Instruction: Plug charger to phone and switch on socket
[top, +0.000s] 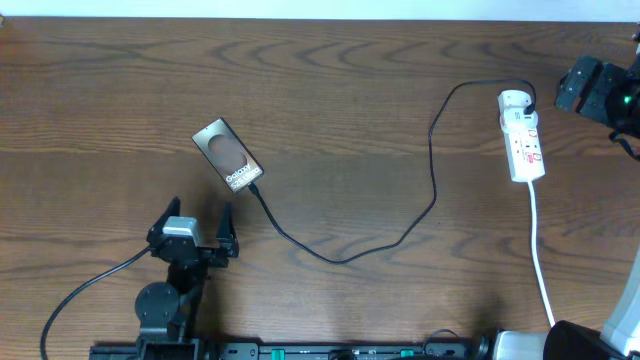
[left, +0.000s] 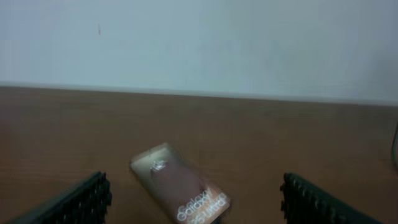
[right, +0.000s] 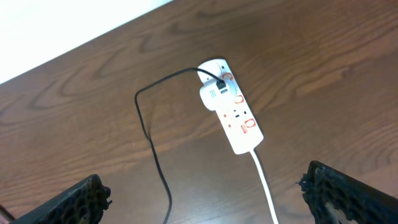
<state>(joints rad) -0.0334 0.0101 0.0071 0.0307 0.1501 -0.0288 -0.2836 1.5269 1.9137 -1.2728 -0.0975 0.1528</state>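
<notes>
The phone (top: 228, 154), a dark brown slab with white "Galaxy" lettering, lies at an angle left of the table's centre; it also shows in the left wrist view (left: 180, 186). The charger cable (top: 340, 259) runs from the phone's near-right end in a long loop to the socket (top: 524, 140), a white strip with red marks at the right. Its plug end (right: 214, 93) sits on the strip's far, rounded end. My left gripper (top: 199, 213) is open and empty, just in front of the phone. My right gripper (top: 572, 88) is open and empty, right of the socket (right: 239, 121).
The socket's white cord (top: 541, 270) runs to the table's front edge and shows in the right wrist view (right: 264, 186). The charger cable (right: 152, 149) lies left of it. The left arm's own black cable (top: 90, 285) trails at the front left.
</notes>
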